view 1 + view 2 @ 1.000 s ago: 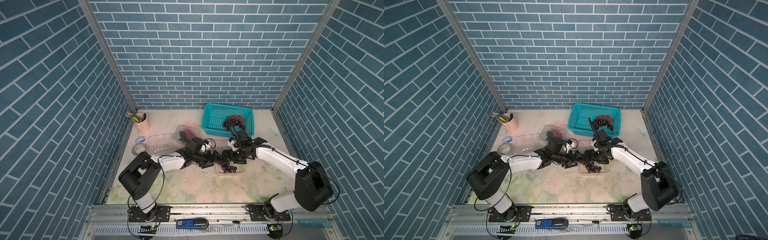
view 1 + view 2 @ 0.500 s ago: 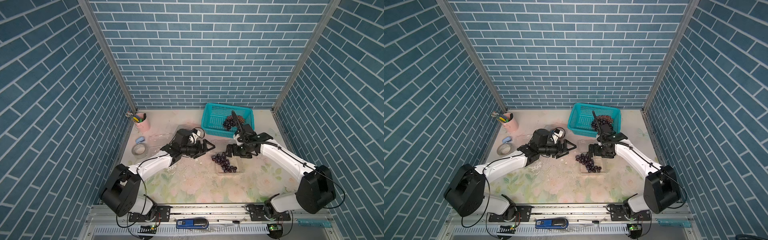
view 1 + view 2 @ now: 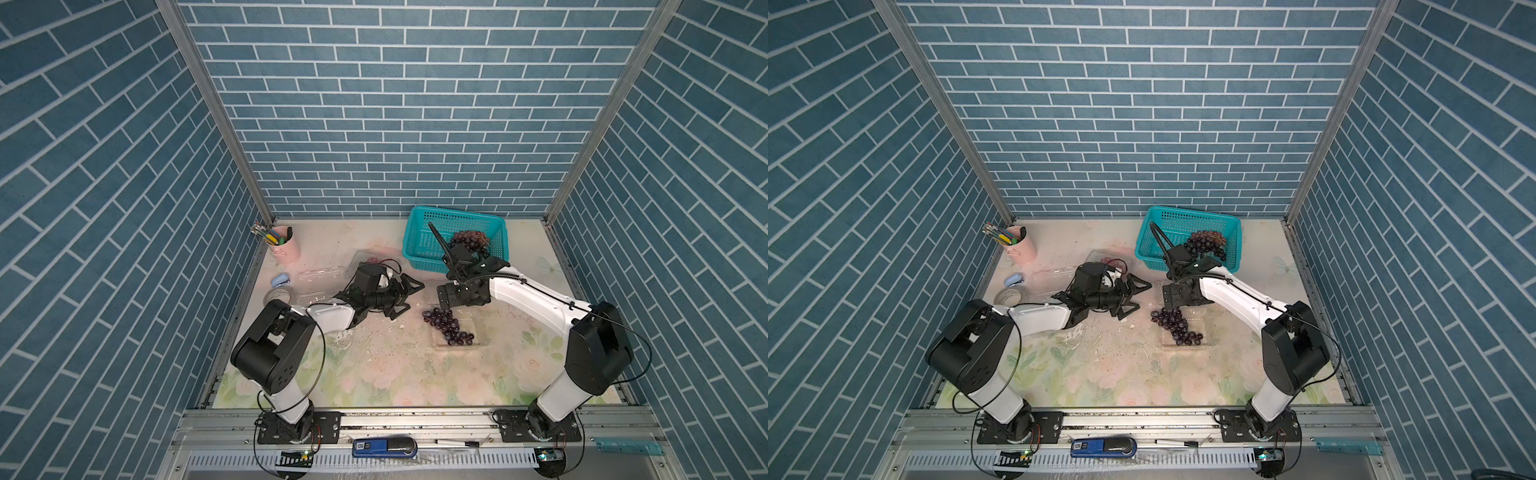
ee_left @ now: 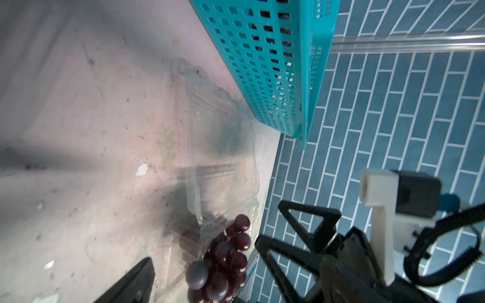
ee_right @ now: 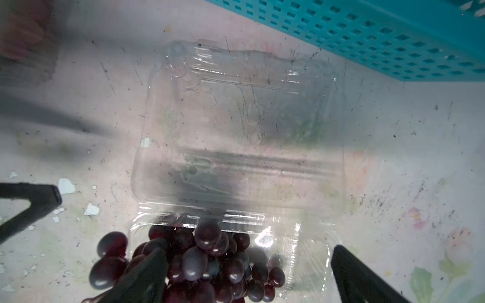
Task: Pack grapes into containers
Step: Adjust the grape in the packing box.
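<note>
While both arms are reaching low over the bench (image 3: 374, 374), the left tool (image 3: 409, 297) is standing spread wide and gripping nothing, its tips pointing toward the right tool (image 3: 444, 300), which is likewise gaping and empty. Directly under the right tool an open container (image 3: 478, 338) is lying flat with its lid folded back. In the right wrist view the fingers (image 5: 149, 270) are framing a dark grape bunch (image 5: 207, 236) sitting in the tray, a few berries hanging over the edge on the left tool's side. Behind the right tool a teal basket (image 3: 419, 245) is holding more grapes (image 3: 469, 239). Behind the left tool's wrist, spare containers (image 3: 320, 274) are lying near a pink cup (image 3: 286, 249).
</note>
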You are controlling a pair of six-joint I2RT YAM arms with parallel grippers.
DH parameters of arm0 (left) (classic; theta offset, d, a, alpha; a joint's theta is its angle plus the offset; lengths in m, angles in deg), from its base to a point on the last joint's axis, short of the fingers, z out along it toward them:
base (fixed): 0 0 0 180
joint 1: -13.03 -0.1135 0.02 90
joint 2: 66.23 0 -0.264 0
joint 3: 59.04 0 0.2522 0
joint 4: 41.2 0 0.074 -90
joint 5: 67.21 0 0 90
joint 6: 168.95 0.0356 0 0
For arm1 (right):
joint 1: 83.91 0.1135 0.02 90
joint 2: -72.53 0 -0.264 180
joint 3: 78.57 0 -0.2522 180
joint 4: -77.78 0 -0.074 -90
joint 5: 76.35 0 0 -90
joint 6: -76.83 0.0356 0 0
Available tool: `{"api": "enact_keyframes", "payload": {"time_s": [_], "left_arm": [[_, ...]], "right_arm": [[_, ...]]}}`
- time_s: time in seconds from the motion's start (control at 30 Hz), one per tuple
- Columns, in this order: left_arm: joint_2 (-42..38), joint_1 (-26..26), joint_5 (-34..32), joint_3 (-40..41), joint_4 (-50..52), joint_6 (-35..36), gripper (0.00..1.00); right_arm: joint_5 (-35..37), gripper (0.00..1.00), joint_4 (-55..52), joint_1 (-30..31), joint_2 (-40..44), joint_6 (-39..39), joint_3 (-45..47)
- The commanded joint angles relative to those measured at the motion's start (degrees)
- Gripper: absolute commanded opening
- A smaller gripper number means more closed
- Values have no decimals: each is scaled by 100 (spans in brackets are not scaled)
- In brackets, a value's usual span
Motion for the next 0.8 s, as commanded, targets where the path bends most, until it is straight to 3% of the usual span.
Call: {"api": "enact_keyframes", "payload": {"time_s": [0.0,0.43,0.77], "left_arm": [[449,-11,-75,-303,-878,-630,100],[1539,171,-13,-1006,-1356,-933,100],[1677,202,3,-969,-1409,-925,100]], "right_arm": [[583,98,-181,162,-87,79,109],[214,99,247,505,256,-77,1037],[1411,98,-601,506,461,-169,1045]]}}
